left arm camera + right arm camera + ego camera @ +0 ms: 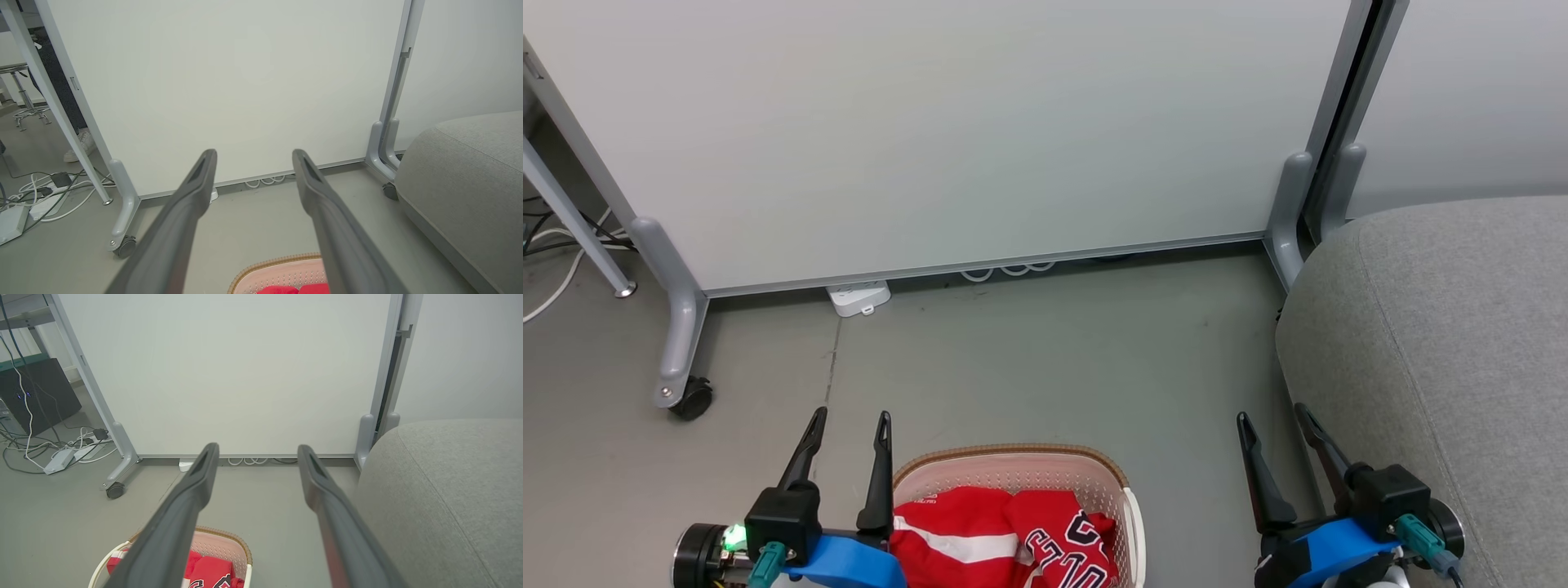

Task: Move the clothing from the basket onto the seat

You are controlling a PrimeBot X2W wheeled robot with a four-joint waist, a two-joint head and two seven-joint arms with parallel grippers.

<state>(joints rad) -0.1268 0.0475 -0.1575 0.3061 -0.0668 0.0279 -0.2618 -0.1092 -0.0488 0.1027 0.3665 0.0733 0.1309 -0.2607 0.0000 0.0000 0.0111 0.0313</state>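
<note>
Red clothing [964, 523] in basket [1013, 451], just beside spread empty left claw [852, 415], right claw [1270, 413] likewise spread

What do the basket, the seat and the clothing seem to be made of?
The basket: probably moulded plastic, pink and matte, pierced by rows of small holes, with a brown woven-look rim.
The seat: light-grey upholstery fabric, matte, with a visible weave texture and a seam.
The clothing: soft red fabric, creased and folded.

Head: looked forward and down over the floor [1045, 343] | wrists: low, level, facing the white panel [245, 81] — all three shared the basket [1013, 474] and seat [1445, 327].
</note>
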